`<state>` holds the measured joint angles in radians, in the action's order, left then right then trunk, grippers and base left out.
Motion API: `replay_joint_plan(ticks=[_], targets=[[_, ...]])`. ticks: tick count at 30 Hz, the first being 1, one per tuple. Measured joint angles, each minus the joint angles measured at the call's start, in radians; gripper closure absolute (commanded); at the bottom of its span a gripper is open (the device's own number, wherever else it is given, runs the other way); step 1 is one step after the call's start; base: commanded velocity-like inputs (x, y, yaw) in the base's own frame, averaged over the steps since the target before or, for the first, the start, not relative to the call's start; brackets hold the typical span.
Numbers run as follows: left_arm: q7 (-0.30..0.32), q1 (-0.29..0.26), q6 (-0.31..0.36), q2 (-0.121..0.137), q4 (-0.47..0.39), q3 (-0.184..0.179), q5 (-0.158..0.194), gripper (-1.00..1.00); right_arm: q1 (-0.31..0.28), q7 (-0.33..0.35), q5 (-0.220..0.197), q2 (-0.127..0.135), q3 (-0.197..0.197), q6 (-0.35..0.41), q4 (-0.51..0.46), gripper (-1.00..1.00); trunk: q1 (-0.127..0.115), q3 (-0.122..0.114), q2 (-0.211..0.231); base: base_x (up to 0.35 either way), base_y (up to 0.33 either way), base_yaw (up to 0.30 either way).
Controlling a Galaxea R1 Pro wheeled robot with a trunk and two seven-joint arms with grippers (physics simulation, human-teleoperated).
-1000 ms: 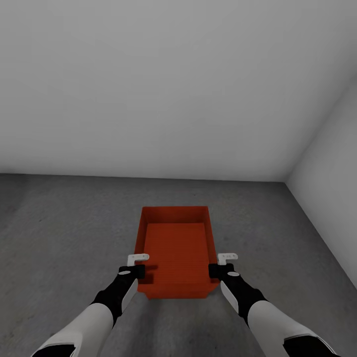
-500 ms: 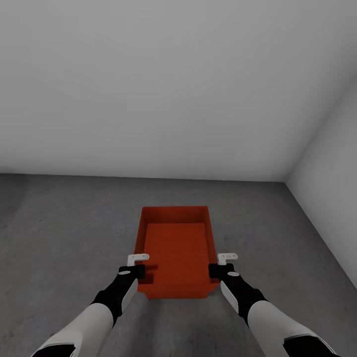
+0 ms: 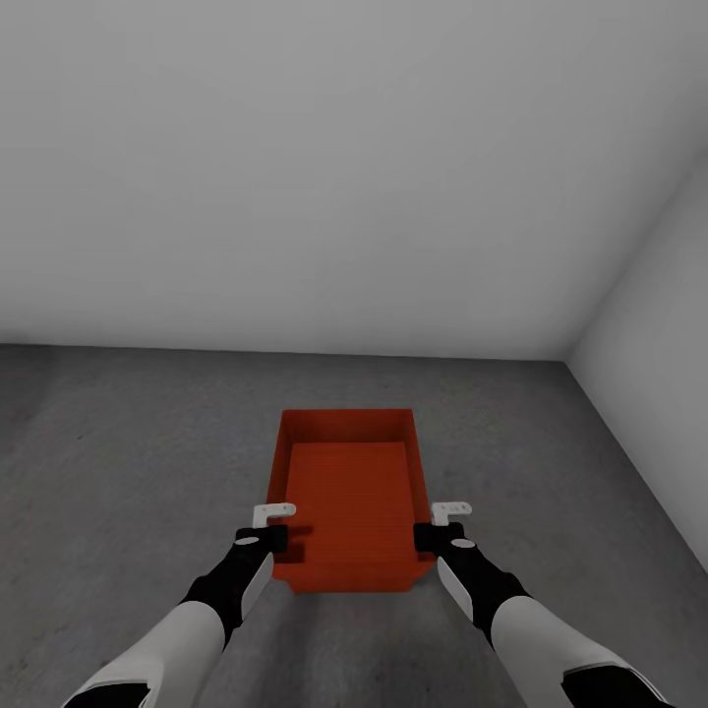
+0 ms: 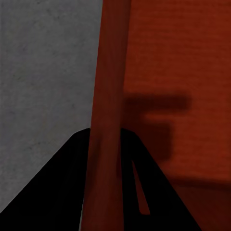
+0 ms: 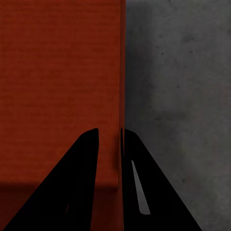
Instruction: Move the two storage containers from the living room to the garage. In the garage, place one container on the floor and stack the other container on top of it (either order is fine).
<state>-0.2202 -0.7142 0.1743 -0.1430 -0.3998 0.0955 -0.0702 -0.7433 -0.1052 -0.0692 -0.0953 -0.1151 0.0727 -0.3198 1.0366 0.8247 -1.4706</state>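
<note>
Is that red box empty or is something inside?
Empty: the storage container shows only its bare flat bottom in the head view.

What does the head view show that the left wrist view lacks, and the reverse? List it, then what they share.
Head view alone: both arms, the right tool on the red container's other side wall, the white walls and the room corner. Left wrist view alone: the left tool's dark fingers straddling the container's thin wall, one inside, one outside. Both: the container, the left tool and the grey concrete floor.

Red-orange storage container (image 3: 349, 492), mottled dark-grey floor (image 3: 118, 462)
</note>
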Motion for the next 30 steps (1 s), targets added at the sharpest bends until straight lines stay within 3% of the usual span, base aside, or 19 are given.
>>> replay_joint_plan(ticks=[30], targets=[[-0.001, 0.0, 0.0, 0.002, 0.001, -0.007, 0.007, 1.0, 0.0, 0.0, 0.0, 0.0, 0.001, 0.0, 0.0, 1.0, 0.0, 0.0, 0.0, 0.016, 0.0, 0.0]])
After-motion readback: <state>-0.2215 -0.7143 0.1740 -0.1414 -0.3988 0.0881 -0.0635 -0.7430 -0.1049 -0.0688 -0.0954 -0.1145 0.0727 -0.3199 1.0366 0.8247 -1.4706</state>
